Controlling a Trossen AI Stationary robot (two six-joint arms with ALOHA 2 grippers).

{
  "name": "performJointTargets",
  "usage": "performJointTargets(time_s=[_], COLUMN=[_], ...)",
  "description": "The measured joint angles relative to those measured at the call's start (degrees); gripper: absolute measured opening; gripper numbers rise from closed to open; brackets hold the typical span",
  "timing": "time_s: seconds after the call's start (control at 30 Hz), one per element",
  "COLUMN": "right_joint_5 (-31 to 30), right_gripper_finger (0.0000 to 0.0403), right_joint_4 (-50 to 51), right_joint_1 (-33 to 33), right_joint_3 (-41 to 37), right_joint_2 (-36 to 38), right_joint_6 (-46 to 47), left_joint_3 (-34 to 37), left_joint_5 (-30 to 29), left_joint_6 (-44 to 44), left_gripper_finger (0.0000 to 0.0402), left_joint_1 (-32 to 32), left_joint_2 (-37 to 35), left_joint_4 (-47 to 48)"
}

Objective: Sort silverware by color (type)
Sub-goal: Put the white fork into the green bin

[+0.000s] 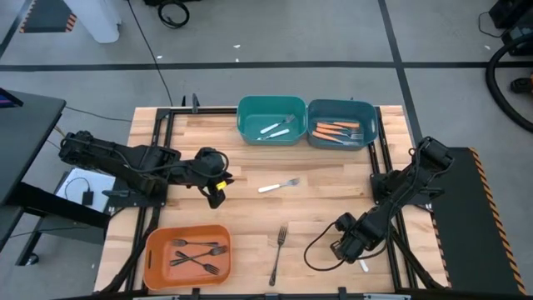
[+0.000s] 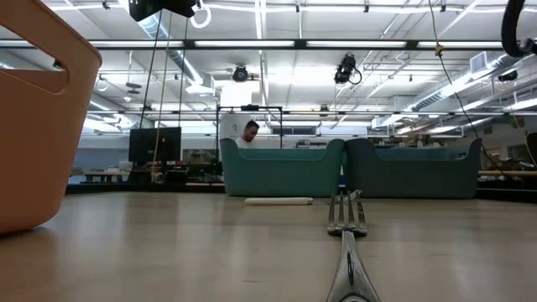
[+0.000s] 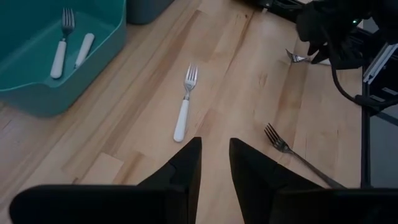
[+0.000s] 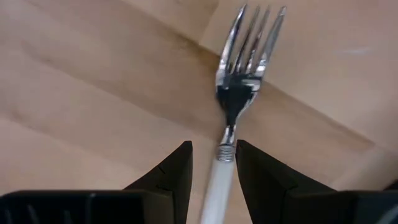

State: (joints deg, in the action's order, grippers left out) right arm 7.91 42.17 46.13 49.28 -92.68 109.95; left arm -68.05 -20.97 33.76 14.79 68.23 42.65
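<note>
Pale butcher-block planks make up the table [image 1: 333,196], with two teal plastic bins [image 1: 271,118] at its far edge and an orange plastic bin [image 1: 186,255] of dark forks [image 1: 200,252] at the near one. At the table's right edge the right pincer [image 4: 214,163] sits low with its jaws straddling the slim white handle of a steel-tined fork [image 4: 239,81], tines pointing ahead of the fingertips; the jaws look parted on either side, not yet clenched. Out ahead of the left pincer [image 3: 216,163], which hangs empty and partly spread, lies another white-handled fork [image 3: 184,106], with an all-metal dark fork [image 3: 292,152] off to one side. These forks should be light, stiff and flat-lying, the smooth handle likely slippery, so mid-handle looks the safest hold.
</note>
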Motion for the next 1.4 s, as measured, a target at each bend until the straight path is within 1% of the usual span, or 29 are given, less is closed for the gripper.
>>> performJointTargets(time_s=[0.2, 0.43, 0.53, 0.67, 0.7, 0.87, 0.97, 1.07, 1.1, 1.23, 1.4], right_joint_5=[2.2, 2.5, 2.5, 2.6, 3.0, 4.4, 4.6, 4.8, 4.5, -0.1, -4.9], right_gripper_finger=[0.0130, 0.0125, 0.0099, 0.0025, 0.0016, 0.0014, 0.0007, 0.0005, 0.0004, 0.0002, 0.0001], right_joint_4=[-0.3, -5.7, -5.4, -5.9, -6.0, -5.8, -5.1, -6.4, -6.1, -5.2, -3.8], right_joint_1=[0.0, 0.0, 0.0, -0.1, -0.1, -0.1, 0.0, 0.1, 0.2, 0.3, -0.2], right_joint_3=[-2.8, -6.2, -6.2, -6.3, -6.3, -5.5, -3.6, -0.2, 0.9, 4.7, 6.9], right_joint_2=[0.0, 0.4, 0.4, 0.3, 0.3, 0.1, -0.2, 0.1, 0.0, 0.0, 0.0], right_joint_6=[1.1, 2.0, 3.2, 3.1, 2.9, 0.9, -0.2, -0.3, -0.7, -0.6, -0.6], left_joint_3=[0.0, 0.0, 0.0, 0.0, 0.0, 0.0, 0.0, 0.0, 0.0, 0.0, 0.0], left_joint_5=[0.0, 0.0, 0.0, 0.0, 0.0, 0.0, 0.0, 0.0, 0.0, 0.0, 0.0], left_joint_6=[0.0, 0.0, 0.0, 0.0, -0.1, 0.0, 0.0, 0.0, 0.0, 0.0, 0.0], left_gripper_finger=[0.0091, 0.0091, 0.0091, 0.0091, 0.0091, 0.0091, 0.0091, 0.0091, 0.0091, 0.0091, 0.0091], left_joint_1=[0.0, 0.0, 0.0, 0.0, 0.0, 0.0, 0.0, 0.0, 0.0, 0.0, 0.0], left_joint_2=[0.0, 0.0, 0.0, 0.0, 0.0, 0.0, 0.0, 0.0, 0.0, 0.0, 0.0], left_joint_4=[0.0, 0.0, 0.0, 0.0, 0.0, 0.0, 0.0, 0.0, 0.0, 0.0, -0.1])
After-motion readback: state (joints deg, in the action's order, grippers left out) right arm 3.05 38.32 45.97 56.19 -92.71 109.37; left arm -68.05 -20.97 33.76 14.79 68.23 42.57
